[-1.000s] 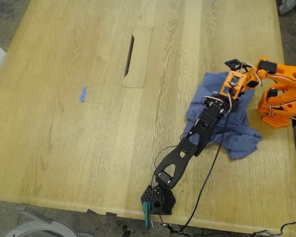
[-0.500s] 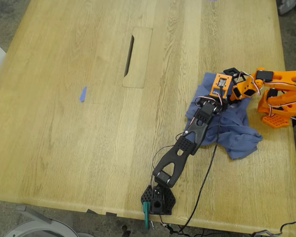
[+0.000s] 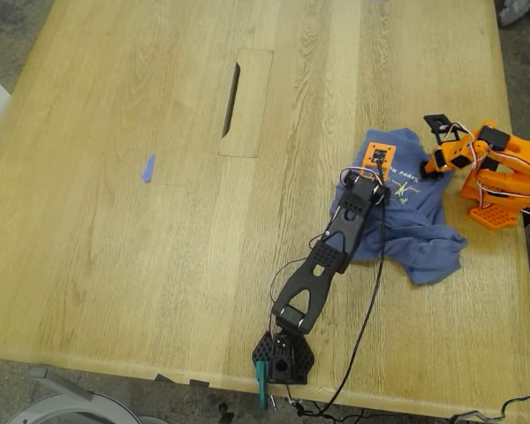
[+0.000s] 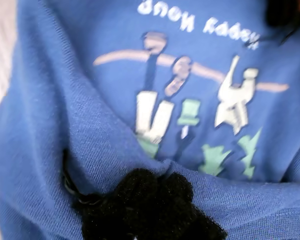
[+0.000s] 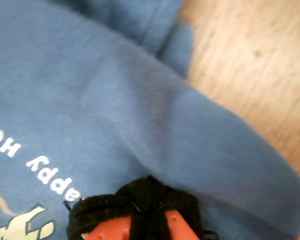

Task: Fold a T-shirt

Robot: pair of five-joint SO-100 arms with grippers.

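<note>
The slate-blue T-shirt [image 3: 415, 231] lies crumpled on the wooden table at the exterior view's right, with its print [image 3: 405, 187] facing up. My first gripper [image 3: 382, 172], on the black arm, sits at the shirt's left part. In the first wrist view its black tips [image 4: 150, 192] are shut on a raised fold of the T-shirt [image 4: 80, 125], just below the print [image 4: 190, 115]. My second gripper [image 3: 428, 166], on the orange arm, is at the shirt's right upper edge. In the second wrist view its tips [image 5: 145, 200] pinch a fold of the T-shirt [image 5: 140, 110].
A small blue tape scrap [image 3: 147, 168] lies at the exterior view's left. A rectangular cutout with a slot [image 3: 246, 102] is at the table's middle back. The orange arm's base [image 3: 499, 201] stands beside the shirt; the black arm's base [image 3: 283, 358] and cables sit at the front edge.
The two grippers have moved apart, the orange one to the exterior view's right and the black arm's to its left. The shirt has spread between them and its print now shows.
</note>
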